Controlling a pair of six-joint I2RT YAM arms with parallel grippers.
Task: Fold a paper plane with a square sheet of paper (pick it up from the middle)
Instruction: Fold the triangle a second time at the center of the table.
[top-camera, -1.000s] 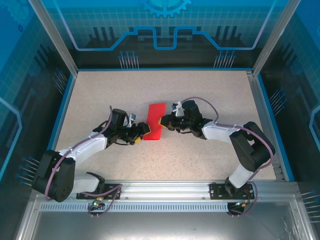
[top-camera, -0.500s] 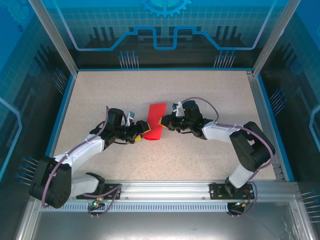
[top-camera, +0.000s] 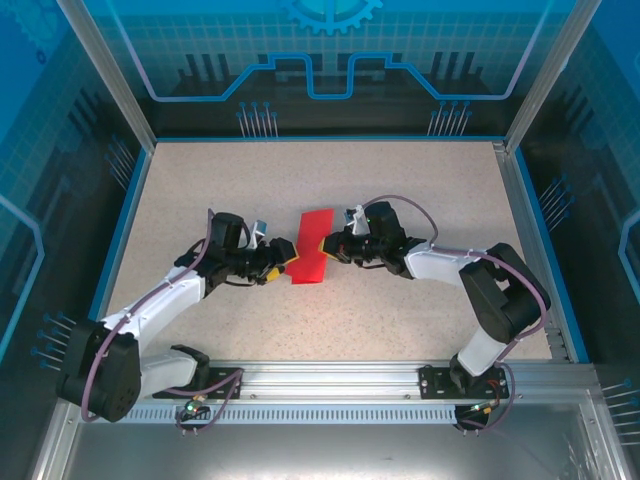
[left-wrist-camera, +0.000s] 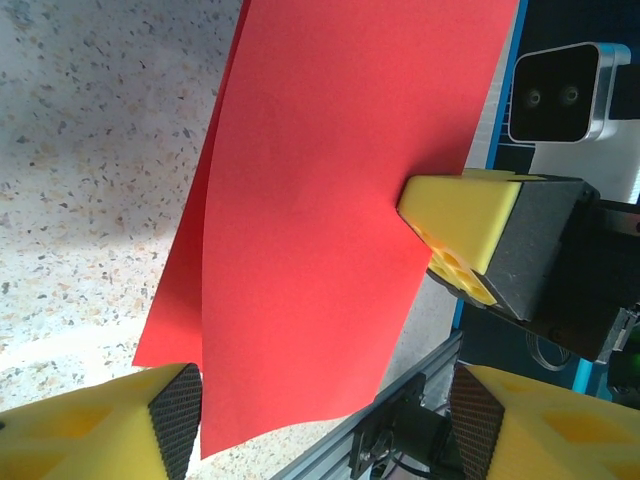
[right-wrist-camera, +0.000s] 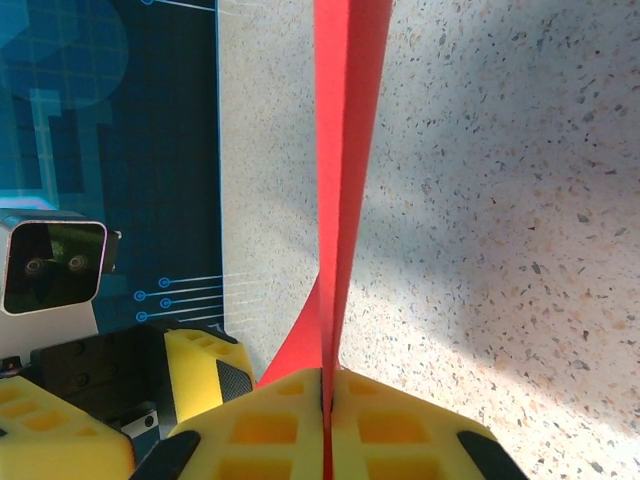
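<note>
sitting pretty much in the middle of the tabletop (top-camera: 420, 180) is the square sheet of paper (top-camera: 312, 255), creased down to a narrow red strip. it runs from the near side toward the far edge, with its far end leaning a bit to the right. the right gripper (top-camera: 323, 246) comes in from the right and is clamped on the strip's right long edge. in the right wrist view its two yellow fingers (right-wrist-camera: 275, 430) are pressed together with the red paper (right-wrist-camera: 345, 150) pinched in the seam between them. past the pinch the two layers splay apart a little into a thin v. the left gripper (top-camera: 283, 262) is on the strip's left side, by its near end, jaws apart. in the left wrist view the paper (left-wrist-camera: 330, 200) is right up close, one layer peeking out behind the other along the left. its lower edge hangs in the gap between the left gripper's two yellow pads (left-wrist-camera: 150, 430), not squeezed by either. can't tell if the left pad actually touches the sheet or is just beside it. same view has one yellow fingertip (left-wrist-camera: 455, 225) of the right gripper against the paper's right edge. a soft shadow falls on the speckled tabletop beside the sheet. whether the bottom edge rests on the surface or is lifted off, i can't tell.
</note>
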